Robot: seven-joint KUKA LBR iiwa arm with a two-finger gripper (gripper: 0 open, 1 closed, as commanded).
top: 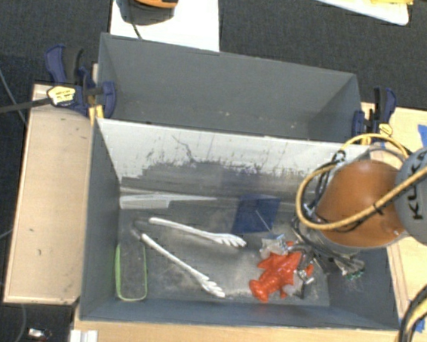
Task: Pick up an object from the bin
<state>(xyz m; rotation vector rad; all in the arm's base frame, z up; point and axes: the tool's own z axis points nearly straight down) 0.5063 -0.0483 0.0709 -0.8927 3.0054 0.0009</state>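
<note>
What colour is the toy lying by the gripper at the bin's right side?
The toy is orange-red, in the camera view.

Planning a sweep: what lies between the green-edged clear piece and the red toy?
Camera view: white tongs lie between them, tips toward the red toy.

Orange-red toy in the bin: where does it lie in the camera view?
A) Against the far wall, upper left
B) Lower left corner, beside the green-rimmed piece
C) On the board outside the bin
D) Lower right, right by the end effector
D: the orange-red toy lies at the view's lower right, right beside the end effector, with the white tongs to its left.
</note>
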